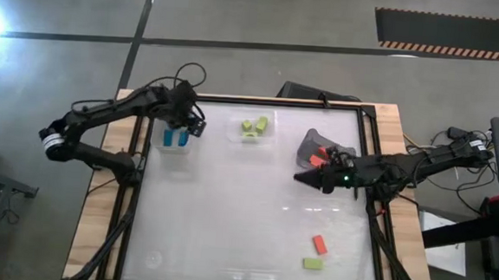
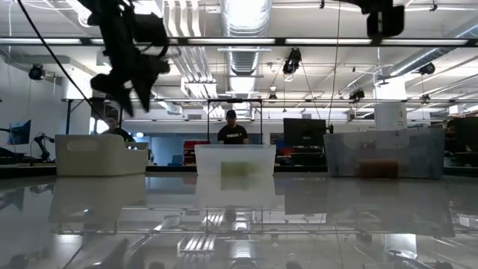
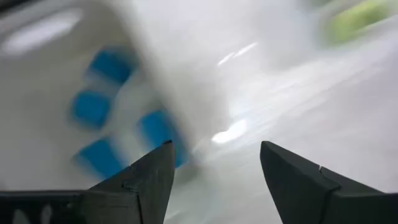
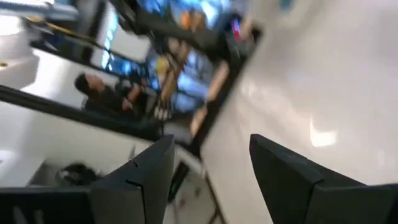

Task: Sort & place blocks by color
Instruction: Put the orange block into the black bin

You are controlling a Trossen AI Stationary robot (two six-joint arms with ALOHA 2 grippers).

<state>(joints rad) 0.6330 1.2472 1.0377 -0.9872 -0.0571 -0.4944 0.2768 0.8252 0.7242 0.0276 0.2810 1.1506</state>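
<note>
Nearest me on the white table [image 1: 227,225], a red block [image 1: 319,243] and a green block [image 1: 312,264] are lying just beside each other, loose, toward my right side.

Farther in, my right gripper [image 1: 302,177] is hanging over the table just in front of the grey bin [image 1: 312,142]. Its jaws are standing apart and holding nothing. Red blocks [image 1: 321,156] are sitting in that bin.

My left gripper [image 1: 195,123] is hovering at the edge of the left bin [image 1: 176,146], jaws spread wide and empty. Through its wrist camera I am seeing four blue blocks [image 3: 93,107] lying in the bin below my fingers [image 3: 152,180].

In the middle bin [image 1: 251,137], between the other two, green blocks [image 1: 253,125] are resting.

Beyond the far edge of the table, a person [image 2: 232,131] is standing in the room.
</note>
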